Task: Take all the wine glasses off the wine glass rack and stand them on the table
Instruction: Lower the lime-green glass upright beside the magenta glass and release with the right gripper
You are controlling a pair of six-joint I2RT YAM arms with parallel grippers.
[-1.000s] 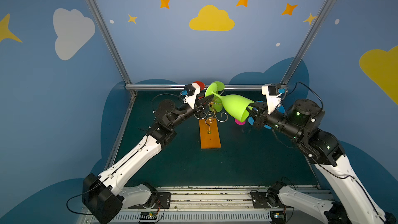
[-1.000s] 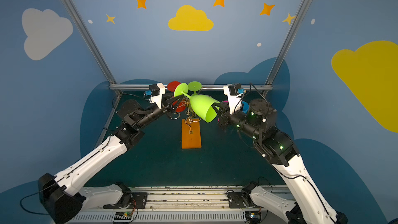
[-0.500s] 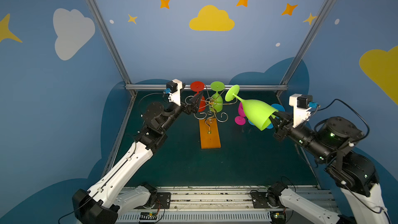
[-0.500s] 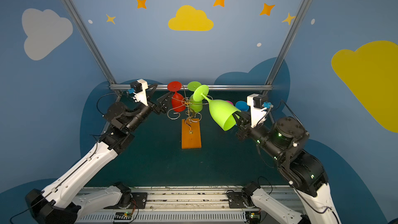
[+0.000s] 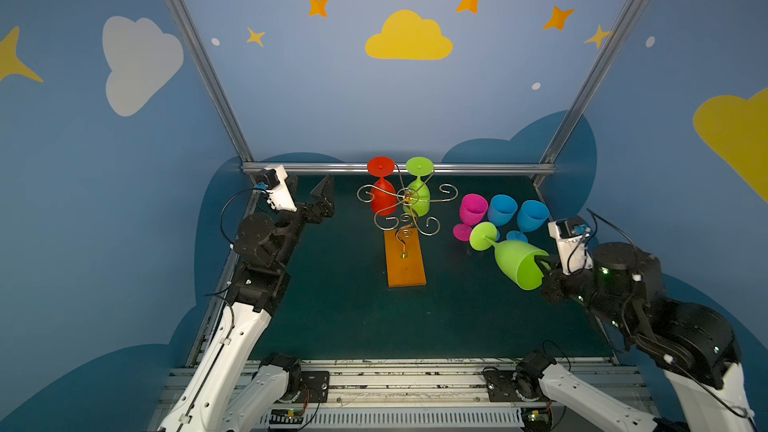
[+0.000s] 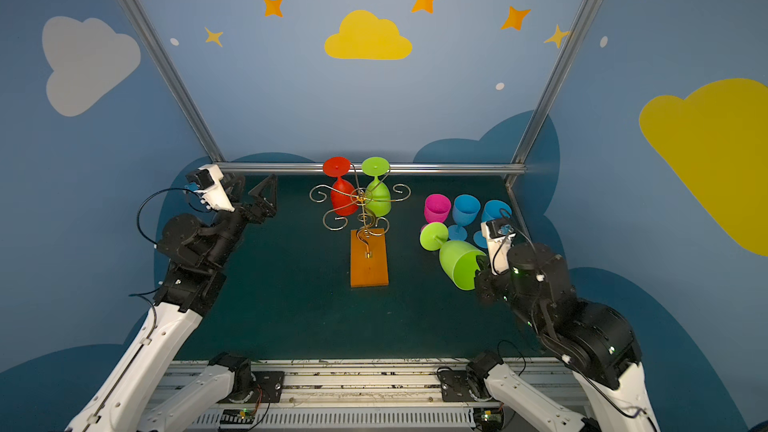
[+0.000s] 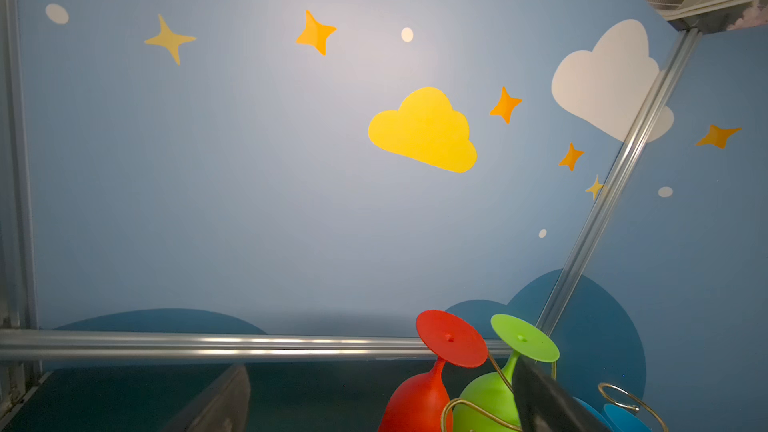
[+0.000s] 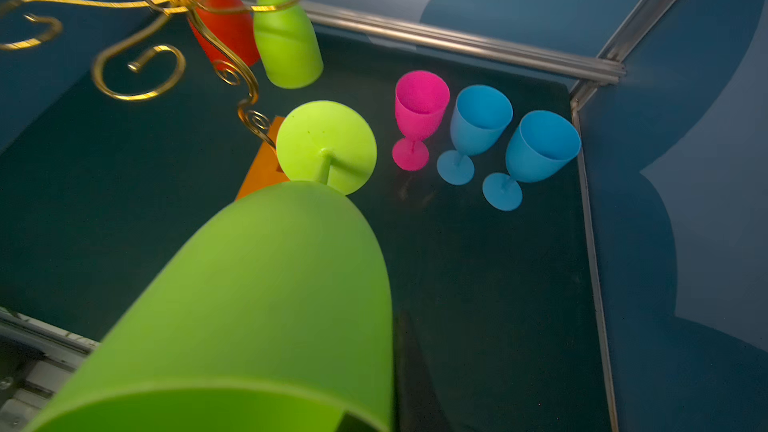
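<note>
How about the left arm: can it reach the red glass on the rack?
Probably yes: the left end effector is open and empty, nothing stands between it and the red glass, though wire scrolls of the rack crowd it.

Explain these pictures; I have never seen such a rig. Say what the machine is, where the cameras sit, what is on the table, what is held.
This robot has two arms, each ending in a two-fingered gripper. Two pictures come from a paired camera above, looking down on the dark green table; the other two come from cameras on the wrists. In the middle stands the wine glass rack, with a red glass and a green glass hanging upside down. A pink glass and two blue glasses stand beside it. The right gripper pinches the rim of a second green glass, tilted. The left gripper is open and empty.
</note>
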